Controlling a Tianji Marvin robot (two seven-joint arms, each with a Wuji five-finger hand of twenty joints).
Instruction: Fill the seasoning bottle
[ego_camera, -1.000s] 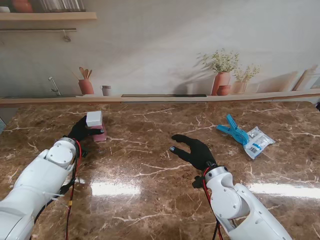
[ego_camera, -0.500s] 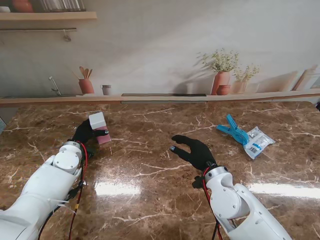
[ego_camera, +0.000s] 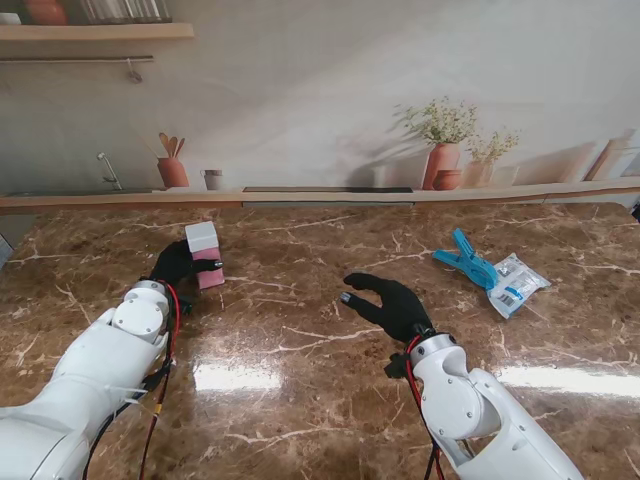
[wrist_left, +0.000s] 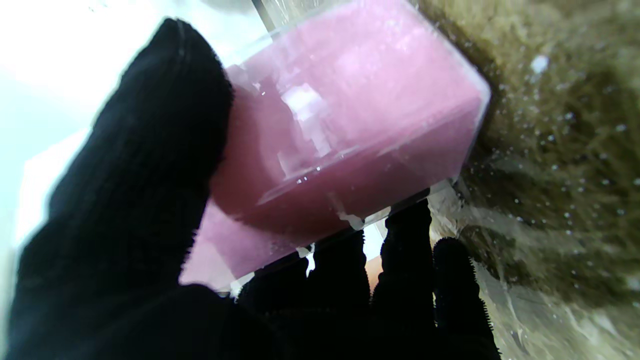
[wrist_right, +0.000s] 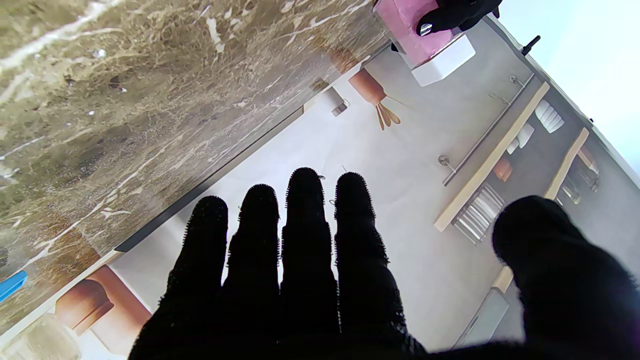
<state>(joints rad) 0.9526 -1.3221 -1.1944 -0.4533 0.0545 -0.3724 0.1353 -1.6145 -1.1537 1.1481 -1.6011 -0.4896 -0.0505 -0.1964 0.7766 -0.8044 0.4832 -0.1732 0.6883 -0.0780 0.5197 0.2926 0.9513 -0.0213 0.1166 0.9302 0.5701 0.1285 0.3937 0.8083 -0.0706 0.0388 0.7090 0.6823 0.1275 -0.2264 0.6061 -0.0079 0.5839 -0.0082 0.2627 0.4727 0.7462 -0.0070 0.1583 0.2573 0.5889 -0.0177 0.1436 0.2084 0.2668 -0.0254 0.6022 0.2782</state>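
A square clear seasoning bottle (ego_camera: 206, 256) with pink contents and a white cap stands at the left of the table, leaning slightly. My left hand (ego_camera: 172, 266) in its black glove is shut on it; the left wrist view shows the thumb (wrist_left: 150, 150) on one face of the bottle (wrist_left: 345, 130) and the other fingers (wrist_left: 405, 270) under it. My right hand (ego_camera: 393, 303) hovers open over the middle of the table, fingers (wrist_right: 300, 250) spread and holding nothing. The bottle (wrist_right: 430, 45) also shows far off in the right wrist view.
A blue clip (ego_camera: 466, 259) and a clear plastic sachet (ego_camera: 518, 283) lie on the marble table (ego_camera: 300, 350) at the right, beyond my right hand. A wall printed with shelves and pots runs along the table's far edge.
My left hand has carried the bottle a little to the right, and the bottle stands more upright. The right hand has not moved.
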